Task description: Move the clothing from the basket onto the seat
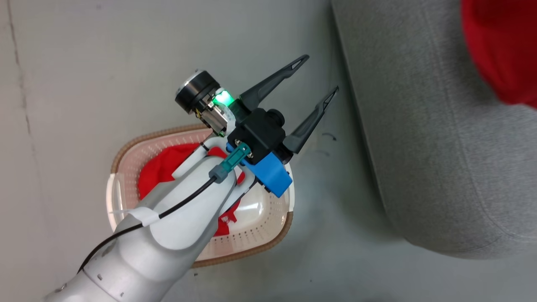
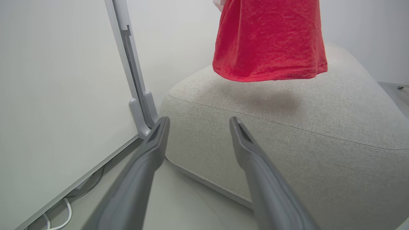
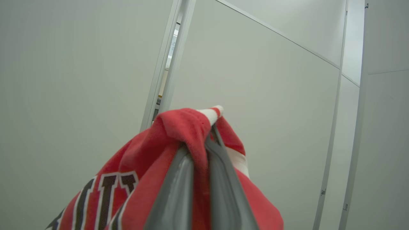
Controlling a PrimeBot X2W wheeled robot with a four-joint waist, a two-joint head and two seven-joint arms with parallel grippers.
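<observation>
The jersey [image 3: 179, 127], red with white stripe trim and black-and-white lettering, is being clamped between the two fingers of the right gripper [image 3: 204, 140]. The jaws are being pressed together on a bunched fold of the cloth, and the rest of the fabric is being left to drape down around the fingers. In the left wrist view the jersey is being hung over the top of the seat [image 2: 319, 134], toward its far edge, and a soft shadow is being cast on the grey upholstery beneath the hem. Whether the hem is touching the fabric cannot be told.

The left gripper [image 1: 319, 74] is being held with its fingers spread wide apart and nothing between them. It is being carried above the floor [image 1: 126, 63] between the basket [image 1: 251, 247] and the near edge of the seat, with the fingertips being pointed toward that edge. Its pale forearm [image 1: 176, 218] is being stretched across the basket.

A second red garment [image 1: 163, 167] is being left crumpled inside the basket, toward its left side, partly hidden under the forearm. The basket's white bottom is being shown bare along its right edge. The basket is being left on the floor, near the seat but apart from it. Pale wall panels [image 3: 255, 80] are being seen behind the raised jersey.
</observation>
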